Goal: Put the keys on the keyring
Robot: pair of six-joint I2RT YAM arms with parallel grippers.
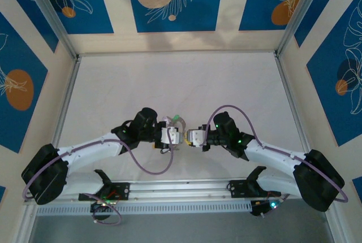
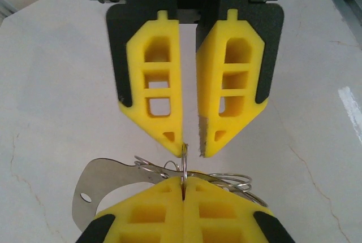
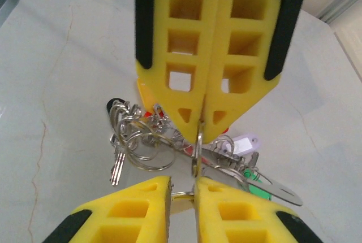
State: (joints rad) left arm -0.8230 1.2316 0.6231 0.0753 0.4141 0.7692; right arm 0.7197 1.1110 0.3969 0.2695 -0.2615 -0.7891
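Where the two white arms meet, over the front middle of the pale marbled table (image 1: pixel 169 79), the grippers stand tip to tip. The left arm (image 1: pixel 85 150) comes in from the left and the right arm (image 1: pixel 271 155) from the right.

The left gripper (image 2: pixel 185 182), with yellow latticed fingers and black backs, has its fingers pressed together. It pinches the thin grey wire keyring (image 2: pixel 185 166), seen edge-on, at the tips.

The right gripper (image 3: pixel 182 183) has its fingers a narrow gap apart, wider than the wire. The keyring's edge lies against one fingertip, not clamped.

A bunch of small silver keys (image 3: pixel 120 161) and little split rings sits just behind the left gripper's tips. I cannot tell which are threaded on the keyring.

The tags from the right wrist view are a white plastic tag (image 3: pixel 244 141), a green tag (image 3: pixel 255 190) and a red tag (image 3: pixel 150 113).
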